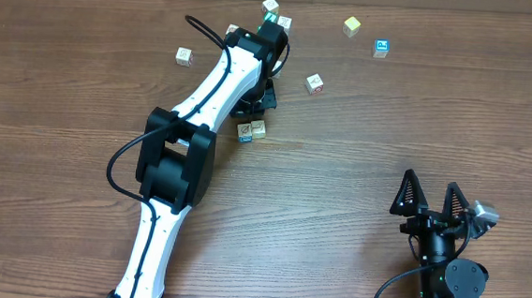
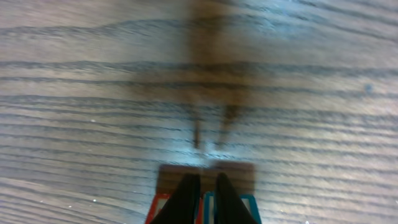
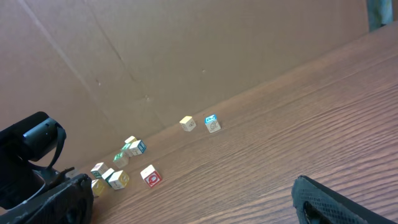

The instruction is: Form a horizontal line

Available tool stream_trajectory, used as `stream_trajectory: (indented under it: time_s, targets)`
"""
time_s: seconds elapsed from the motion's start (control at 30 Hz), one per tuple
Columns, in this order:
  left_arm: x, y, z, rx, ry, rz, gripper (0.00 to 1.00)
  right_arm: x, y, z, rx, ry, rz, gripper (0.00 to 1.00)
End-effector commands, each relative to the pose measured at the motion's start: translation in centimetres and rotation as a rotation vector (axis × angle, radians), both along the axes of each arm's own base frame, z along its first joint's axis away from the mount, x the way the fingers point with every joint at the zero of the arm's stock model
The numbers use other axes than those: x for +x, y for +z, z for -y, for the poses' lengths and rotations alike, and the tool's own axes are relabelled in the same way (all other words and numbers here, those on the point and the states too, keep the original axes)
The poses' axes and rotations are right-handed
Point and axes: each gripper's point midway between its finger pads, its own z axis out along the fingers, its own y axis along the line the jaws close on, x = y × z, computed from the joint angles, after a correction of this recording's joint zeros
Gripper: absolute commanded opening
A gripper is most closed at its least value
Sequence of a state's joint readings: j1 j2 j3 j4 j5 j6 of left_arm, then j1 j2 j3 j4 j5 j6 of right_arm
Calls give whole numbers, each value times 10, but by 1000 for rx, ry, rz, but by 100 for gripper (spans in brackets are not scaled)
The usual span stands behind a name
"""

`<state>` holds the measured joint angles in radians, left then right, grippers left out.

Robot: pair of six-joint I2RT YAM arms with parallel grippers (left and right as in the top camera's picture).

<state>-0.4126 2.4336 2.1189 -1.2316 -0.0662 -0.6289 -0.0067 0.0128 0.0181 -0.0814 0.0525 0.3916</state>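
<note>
The left arm (image 1: 216, 82) lies slantwise across the table (image 1: 418, 122) from 7 o'clock toward 12, barring any straight pass from the left side to the middle. A pair of cubes (image 1: 251, 129) sits just beside its lower flank, a red-marked cube (image 1: 315, 84) near at 1 o'clock. A yellow cube (image 1: 352, 25) and a blue-faced cube (image 1: 381, 48) stand apart by the far edge. From 2 to 3 o'clock the wood lies open; the right gripper (image 1: 430, 182) occupies 4 o'clock.
</note>
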Motion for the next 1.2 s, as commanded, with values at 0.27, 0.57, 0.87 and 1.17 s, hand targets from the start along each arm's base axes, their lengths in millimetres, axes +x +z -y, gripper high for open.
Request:
stream_trajectory:
  time_s: [0.27, 0.57, 0.87, 1.17]
  targets:
    - [-10, -1, 9, -27, -90, -38, 9, 0, -3, 3, -7, -12, 0, 100]
    - [-14, -1, 16, -22, -146, -47, 10, 0, -3, 3, -7, -12, 0, 100]
    - [-14, -1, 16, -19, -150, -45, 14, 0, -3, 3, -7, -12, 0, 100]
    - [26, 11, 9, -58, -107, 89, 18, 0, -3, 3, -7, -12, 0, 100]
